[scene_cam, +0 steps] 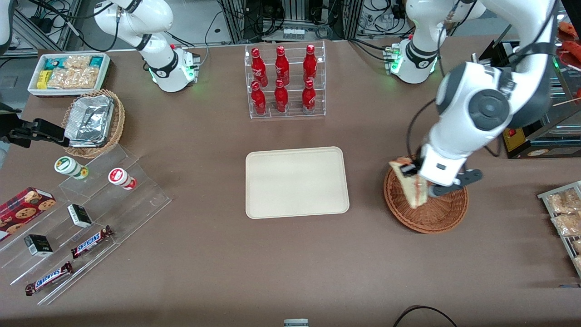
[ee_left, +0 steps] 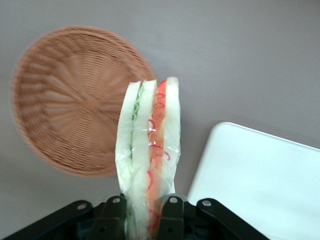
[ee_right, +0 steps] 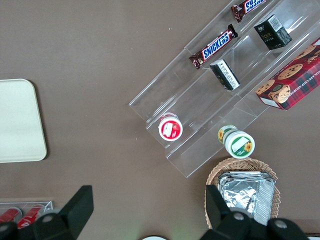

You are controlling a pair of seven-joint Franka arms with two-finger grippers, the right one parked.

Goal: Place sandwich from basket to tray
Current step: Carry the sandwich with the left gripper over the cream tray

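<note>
Wrist view from the working arm shows the sandwich [ee_left: 150, 150] standing on end between the two black fingers [ee_left: 114, 215] of the gripper [ee_left: 142, 217], which are clamped on its lower end through the clear wrap; the pale bread slices show green filling on one side and red on the other. From the front, the sandwich [scene_cam: 411, 184] hangs in the gripper [scene_cam: 420, 175] above the edge of the basket [scene_cam: 426, 206], apparently lifted clear of the weave, though the angle makes that hard to confirm. The basket [ee_left: 75, 100] lies below the gripper and holds nothing else. The tray [scene_cam: 297, 181] sits near the gripper, toward the parked arm's end of the table, bare on top; its rounded corner [ee_left: 260, 180] shows just beside the held sandwich in the wrist view. Farther from the front camera than the tray stands a clear rack of red bottles [scene_cam: 283, 79]. Well apart from the gripper, at the parked arm's end, are a lighter basket with foil containers [scene_cam: 93, 122], a white bin of snacks [scene_cam: 68, 72] and clear stepped shelves with candy bars [scene_cam: 91, 240].
</note>
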